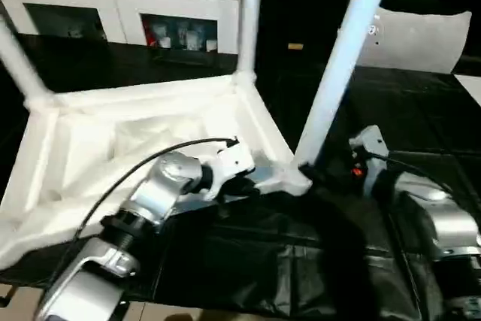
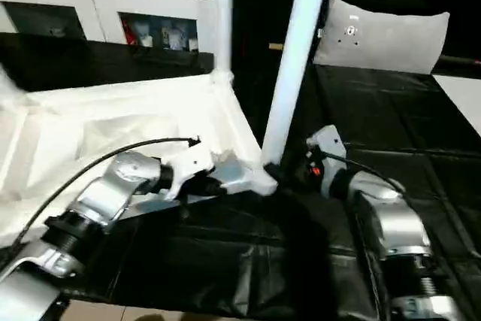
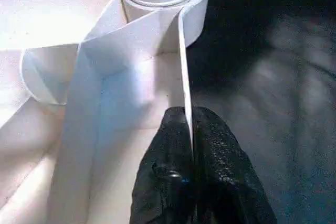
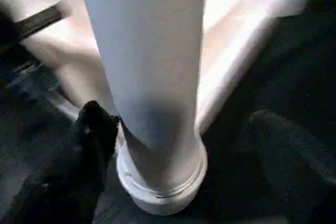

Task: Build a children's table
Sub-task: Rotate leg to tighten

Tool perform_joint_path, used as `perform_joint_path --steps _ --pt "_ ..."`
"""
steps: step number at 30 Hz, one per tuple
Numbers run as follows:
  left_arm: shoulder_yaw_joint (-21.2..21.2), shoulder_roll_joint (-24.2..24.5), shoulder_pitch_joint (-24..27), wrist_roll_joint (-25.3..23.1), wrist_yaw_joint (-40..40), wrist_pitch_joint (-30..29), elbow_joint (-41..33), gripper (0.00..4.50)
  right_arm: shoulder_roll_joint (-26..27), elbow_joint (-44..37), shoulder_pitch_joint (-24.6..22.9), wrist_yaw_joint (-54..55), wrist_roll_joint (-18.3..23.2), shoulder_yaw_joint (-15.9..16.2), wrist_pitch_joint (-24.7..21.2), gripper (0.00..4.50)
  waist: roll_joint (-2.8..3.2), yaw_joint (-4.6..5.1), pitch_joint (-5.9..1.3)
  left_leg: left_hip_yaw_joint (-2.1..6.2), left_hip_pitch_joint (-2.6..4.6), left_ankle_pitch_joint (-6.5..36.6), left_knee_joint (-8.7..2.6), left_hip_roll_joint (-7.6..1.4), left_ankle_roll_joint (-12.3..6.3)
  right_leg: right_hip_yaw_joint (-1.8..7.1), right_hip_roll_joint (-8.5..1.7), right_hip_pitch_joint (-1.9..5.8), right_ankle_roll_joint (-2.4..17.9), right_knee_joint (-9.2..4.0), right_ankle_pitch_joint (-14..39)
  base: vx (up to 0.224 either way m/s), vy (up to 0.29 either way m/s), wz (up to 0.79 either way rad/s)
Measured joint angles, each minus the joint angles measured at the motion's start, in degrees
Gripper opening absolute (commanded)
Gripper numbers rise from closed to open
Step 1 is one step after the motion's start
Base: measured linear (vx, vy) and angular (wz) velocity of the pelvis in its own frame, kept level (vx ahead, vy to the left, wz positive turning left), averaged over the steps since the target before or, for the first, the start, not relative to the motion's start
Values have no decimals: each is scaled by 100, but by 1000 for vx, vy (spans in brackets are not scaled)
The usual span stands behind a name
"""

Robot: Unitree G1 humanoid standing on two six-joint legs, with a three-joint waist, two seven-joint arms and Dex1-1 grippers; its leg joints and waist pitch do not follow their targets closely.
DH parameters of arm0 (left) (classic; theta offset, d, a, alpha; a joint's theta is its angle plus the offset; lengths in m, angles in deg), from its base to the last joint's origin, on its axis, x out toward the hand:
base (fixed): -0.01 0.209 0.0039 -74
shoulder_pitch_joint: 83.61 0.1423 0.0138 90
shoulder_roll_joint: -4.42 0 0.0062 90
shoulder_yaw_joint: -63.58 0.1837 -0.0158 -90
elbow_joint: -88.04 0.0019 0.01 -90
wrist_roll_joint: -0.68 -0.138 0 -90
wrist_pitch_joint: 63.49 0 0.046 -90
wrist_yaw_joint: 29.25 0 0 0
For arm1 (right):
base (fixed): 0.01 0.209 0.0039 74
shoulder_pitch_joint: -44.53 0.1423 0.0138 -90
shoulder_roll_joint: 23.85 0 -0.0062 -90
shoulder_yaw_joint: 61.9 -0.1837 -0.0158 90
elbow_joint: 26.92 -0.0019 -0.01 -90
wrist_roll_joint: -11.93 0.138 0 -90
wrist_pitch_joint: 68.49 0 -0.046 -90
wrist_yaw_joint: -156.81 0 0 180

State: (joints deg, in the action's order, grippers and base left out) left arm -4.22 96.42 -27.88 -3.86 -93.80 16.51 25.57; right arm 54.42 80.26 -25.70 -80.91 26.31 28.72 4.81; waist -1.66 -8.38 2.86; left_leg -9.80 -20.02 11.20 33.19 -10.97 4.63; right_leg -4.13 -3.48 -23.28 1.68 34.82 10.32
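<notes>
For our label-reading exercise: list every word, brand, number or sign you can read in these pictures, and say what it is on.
No text is readable.
Pillow: a small mark, too blurred to read.
Cabinet: items behind the glass, any labels too small to read.
Tabletop and legs: plain white, no markings seen.

Smooth white plastic forms the upturned tabletop (image 1: 143, 140) and its tubular legs (image 1: 342, 58), faintly glossy under the light. Beneath lies a black sheet (image 1: 301, 261), shiny and creased like plastic film. The robot's forearms (image 1: 161, 189) are brushed silver metal; the left gripper (image 3: 189, 129) has matt black, finely textured fingers (image 3: 220, 171). A grey cloth pillow (image 2: 383, 35) sits behind.
</notes>
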Motion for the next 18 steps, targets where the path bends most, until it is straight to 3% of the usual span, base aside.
perform_joint_path --steps 11,18 --pt "297 484 38 95 -997 683 -95 0 -449 105 13 -1956 365 584 -205 308 -5 -129 0 1 1 6 36 -3 -10 -2 -2 3 -10 8 5 0 0 0" --pt "318 533 41 97 -1150 796 -94 0 -454 139 13 -2167 406 625 -275 259 -6 -146 0 1 2 5 43 -3 -9 0 -3 4 -22 13 12 0 0 0"
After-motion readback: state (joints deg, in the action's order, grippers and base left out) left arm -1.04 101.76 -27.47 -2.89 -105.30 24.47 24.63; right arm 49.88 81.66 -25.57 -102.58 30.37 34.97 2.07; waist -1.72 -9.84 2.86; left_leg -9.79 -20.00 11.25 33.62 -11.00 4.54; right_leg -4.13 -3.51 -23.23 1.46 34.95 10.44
